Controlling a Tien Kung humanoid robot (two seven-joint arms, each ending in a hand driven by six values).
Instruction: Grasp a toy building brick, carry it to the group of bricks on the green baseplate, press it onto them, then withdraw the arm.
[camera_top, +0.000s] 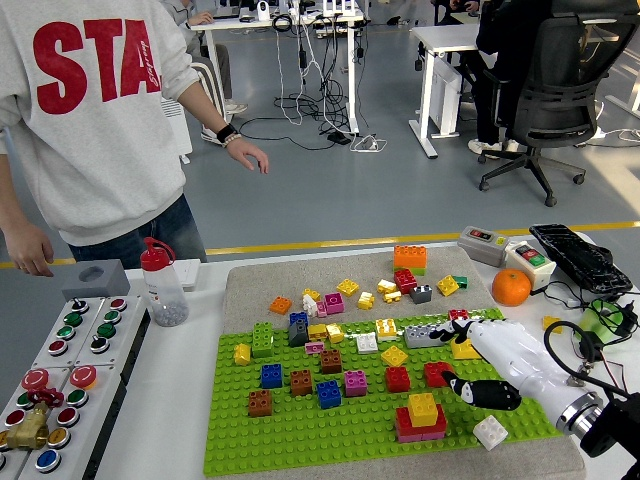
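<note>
Right hand: the white right hand (500, 360) comes in from the lower right corner and hovers over the right end of the green baseplate (300, 435); its dark-tipped fingers (490, 392) are loosely spread and hold nothing.
Left hand: not visible.
Stacked bricks: a yellow brick (422, 408) sits on top of a red and pink base (420, 428) near the front right of the baseplate, just left of the hand and not touching it.
White brick: a white brick (490, 431) lies tilted at the baseplate's front right corner, just below the fingers and apart from them.
Other bricks on the baseplate: blue, brown, pink, red, green and yellow bricks stand scattered over its middle and far rows.
Loose bricks: a scatter of small bricks lies on the grey mat (250, 280) behind the baseplate, with an orange brick (410, 257) at the far edge.
Bench extras: an orange fruit (511, 287) at the right, a clear bottle with a red cap (161, 282) at the left, a panel of coloured buttons (60, 370) at the far left.
Person: a person in a grey sweatshirt (100, 110) stands at the far left side, one hand (250, 155) held out in the air, touching nothing on the bench.
</note>
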